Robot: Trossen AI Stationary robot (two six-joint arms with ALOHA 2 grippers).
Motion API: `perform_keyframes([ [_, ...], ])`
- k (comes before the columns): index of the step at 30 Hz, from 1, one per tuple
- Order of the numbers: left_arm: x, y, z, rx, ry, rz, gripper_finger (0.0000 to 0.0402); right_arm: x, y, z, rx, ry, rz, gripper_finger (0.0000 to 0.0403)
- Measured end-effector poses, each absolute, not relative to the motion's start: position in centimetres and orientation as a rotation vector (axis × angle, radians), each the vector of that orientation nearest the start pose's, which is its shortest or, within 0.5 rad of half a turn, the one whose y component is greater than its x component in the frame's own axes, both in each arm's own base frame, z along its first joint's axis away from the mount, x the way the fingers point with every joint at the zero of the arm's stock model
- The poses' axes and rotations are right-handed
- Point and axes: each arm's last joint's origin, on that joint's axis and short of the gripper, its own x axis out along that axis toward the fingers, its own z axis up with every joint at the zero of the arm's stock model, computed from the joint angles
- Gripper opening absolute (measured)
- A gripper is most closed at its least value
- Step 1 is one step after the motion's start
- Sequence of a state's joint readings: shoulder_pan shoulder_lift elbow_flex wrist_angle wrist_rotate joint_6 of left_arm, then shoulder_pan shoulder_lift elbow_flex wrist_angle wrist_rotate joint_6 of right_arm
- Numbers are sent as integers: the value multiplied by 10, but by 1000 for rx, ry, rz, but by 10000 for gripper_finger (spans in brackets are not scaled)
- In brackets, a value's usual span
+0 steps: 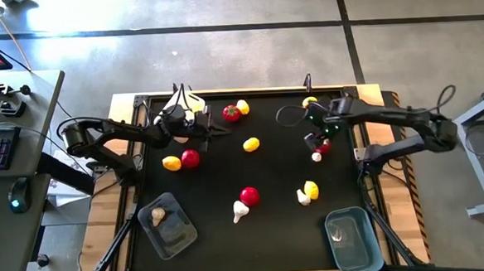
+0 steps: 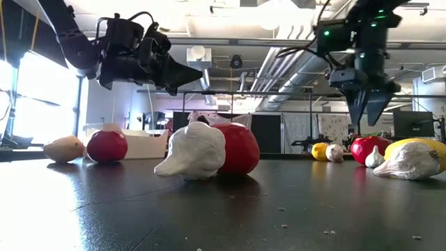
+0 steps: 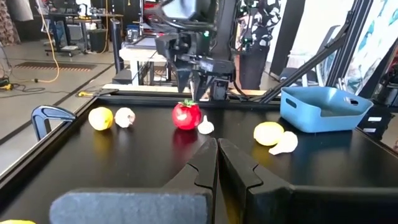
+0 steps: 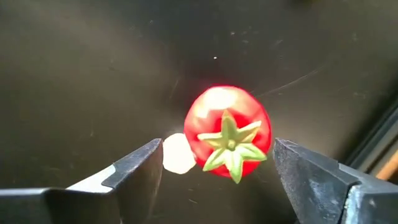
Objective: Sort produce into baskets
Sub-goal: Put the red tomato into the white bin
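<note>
My right gripper (image 1: 314,139) is open, pointing down above a red tomato (image 4: 227,130) with a green top. Its fingers stand on either side of the tomato without touching it, and in the low view the gripper (image 2: 368,111) hangs just above the tomato (image 2: 365,149). A small garlic bulb (image 4: 179,154) lies against the tomato. My left gripper (image 1: 223,131) is shut and empty, held level above the table's far left part, pointing toward the right edge. The clear greyish basket (image 1: 179,235) at the near left holds one garlic bulb (image 1: 158,214). The light blue basket (image 1: 354,239) stands at the near right.
Loose produce lies on the black mat: a tomato (image 1: 232,113) and lemon (image 1: 242,106) at the far edge, a lemon (image 1: 251,144) mid-table, a lemon (image 1: 171,163) with a tomato (image 1: 190,158) at the left, a tomato (image 1: 249,196) with garlic (image 1: 241,209), and a lemon (image 1: 311,188) with garlic (image 1: 303,198).
</note>
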State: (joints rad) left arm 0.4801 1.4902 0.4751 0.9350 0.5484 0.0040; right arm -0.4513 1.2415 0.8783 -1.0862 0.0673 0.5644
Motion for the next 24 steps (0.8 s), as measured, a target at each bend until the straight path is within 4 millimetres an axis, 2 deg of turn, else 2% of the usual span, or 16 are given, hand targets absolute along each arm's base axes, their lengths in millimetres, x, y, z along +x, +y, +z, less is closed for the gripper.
perform_keyframes([
  [3,247,112,182,-42,81,-69,0,182,-96,226,764,1327,-845,294],
  [9,247,111,180,-57,92,-70,0,185,-108,210,860,1428,-814,294],
  [24,248,111,180,-67,94,-69,0,193,-114,187,825,1563,-787,289],
])
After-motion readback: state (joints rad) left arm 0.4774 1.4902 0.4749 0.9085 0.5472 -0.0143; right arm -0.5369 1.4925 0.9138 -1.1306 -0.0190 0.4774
